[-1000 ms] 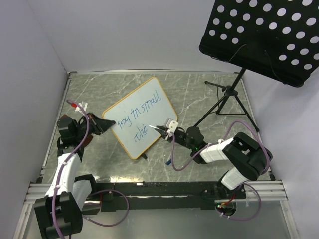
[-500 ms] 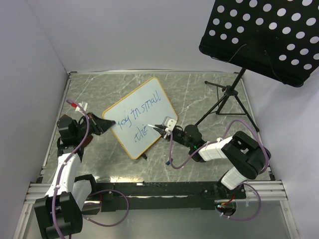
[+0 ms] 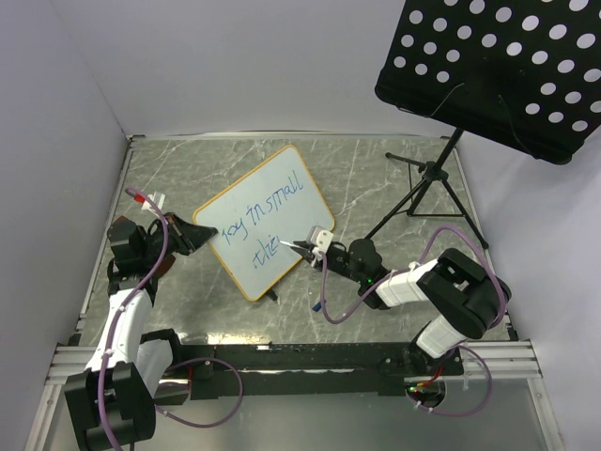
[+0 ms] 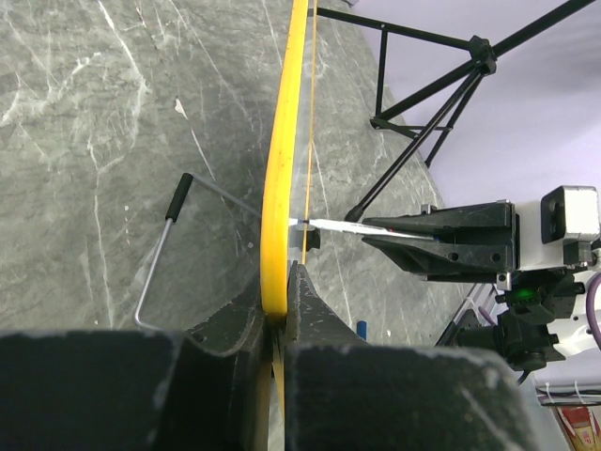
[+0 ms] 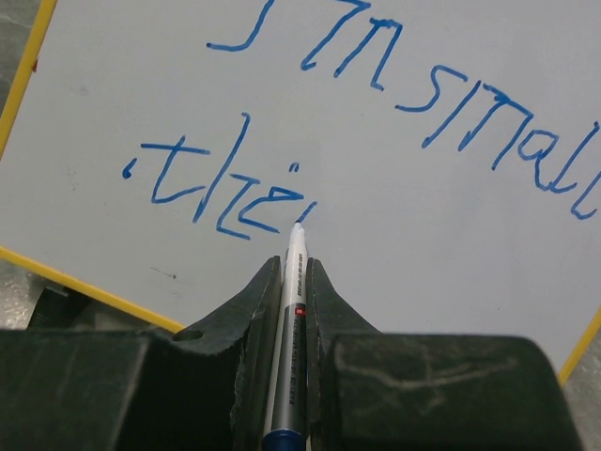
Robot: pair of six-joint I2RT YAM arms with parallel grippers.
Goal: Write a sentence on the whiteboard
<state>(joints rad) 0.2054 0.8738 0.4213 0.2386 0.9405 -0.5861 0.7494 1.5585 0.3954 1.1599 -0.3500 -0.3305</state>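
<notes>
The whiteboard (image 3: 282,169) stands tilted on the worktop (image 3: 376,169), probably light, stiff and apt to slide. The left hand (image 4: 279,301) is clamped on its frame edge. The right hand (image 5: 293,277) pinches the slim marker (image 5: 299,240), tip at the sentence (image 3: 272,209).

Black perforated music stand (image 3: 496,73) at far right, panel tilted, set on tripod legs (image 3: 430,177). Grey marbled table (image 3: 376,162) beneath. White walls (image 3: 254,66) behind.
</notes>
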